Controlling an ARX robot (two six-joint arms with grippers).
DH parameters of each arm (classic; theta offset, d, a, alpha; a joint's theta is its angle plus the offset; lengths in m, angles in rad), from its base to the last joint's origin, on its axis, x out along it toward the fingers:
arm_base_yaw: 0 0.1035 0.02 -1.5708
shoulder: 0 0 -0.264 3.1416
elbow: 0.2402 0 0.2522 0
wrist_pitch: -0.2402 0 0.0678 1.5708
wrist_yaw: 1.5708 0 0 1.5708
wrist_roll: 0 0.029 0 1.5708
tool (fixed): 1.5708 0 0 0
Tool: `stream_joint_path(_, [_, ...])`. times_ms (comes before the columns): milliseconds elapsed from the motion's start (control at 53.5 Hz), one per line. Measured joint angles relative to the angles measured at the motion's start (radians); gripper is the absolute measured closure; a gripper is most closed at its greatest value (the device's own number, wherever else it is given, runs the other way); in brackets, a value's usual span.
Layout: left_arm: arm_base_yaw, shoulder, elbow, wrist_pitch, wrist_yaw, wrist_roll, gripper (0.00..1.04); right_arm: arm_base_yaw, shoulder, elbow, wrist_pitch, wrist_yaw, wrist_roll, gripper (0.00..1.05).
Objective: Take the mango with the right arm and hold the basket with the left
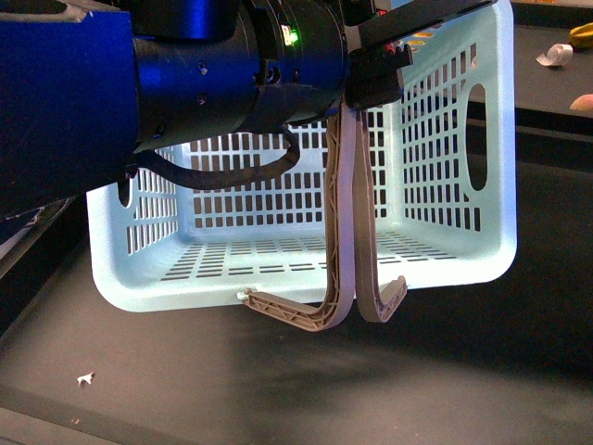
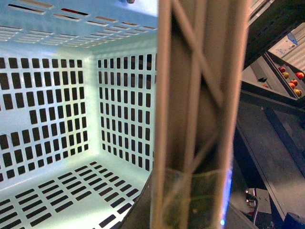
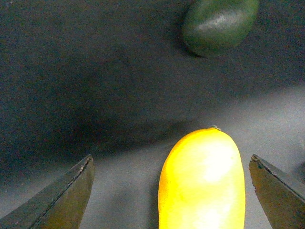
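Dark desk (image 3: 57,71) | right jaws open, still above mango (image 3: 202,186) lying on desk, no contact | green fruit (image 3: 219,24) beyond | left arm (image 1: 185,83): jaws appear clamped on handles (image 1: 347,213) | basket (image 1: 445,139) hangs tilted, empty | status: basket hold done, mango grasp pending

Slotted plastic basket (image 1: 445,139), smooth glossy mango (image 3: 202,183)

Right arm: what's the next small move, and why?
Probably lower the right gripper around the mango. Its jaws are open with the mango still below them, nearer one finger, and neither finger seems to touch it. The left gripper already holds the basket by its handles, so only the grasp seems to be left.
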Motion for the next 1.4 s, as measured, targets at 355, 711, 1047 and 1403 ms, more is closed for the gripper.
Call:
stream_joint_path(355, [0.0,0.0,0.0,0.0,0.0,0.0,0.99,-0.041,0.051,0.049,-0.058,0.021,0.112,0.08])
stream_joint_path(711, [0.0,0.0,0.0,0.0,0.0,0.0,0.99,-0.06,0.12,0.126,-0.122,0.019,0.121,0.08])
stream_joint_path(1047, [0.0,0.0,0.0,0.0,0.001,0.0,0.99,-0.058,0.163,0.194,-0.154,0.027,0.116,0.08])
stream_joint_path(1403, [0.0,0.0,0.0,0.0,0.0,0.0,0.99,-0.048,0.18,0.218,-0.155,0.046,0.092,0.26])
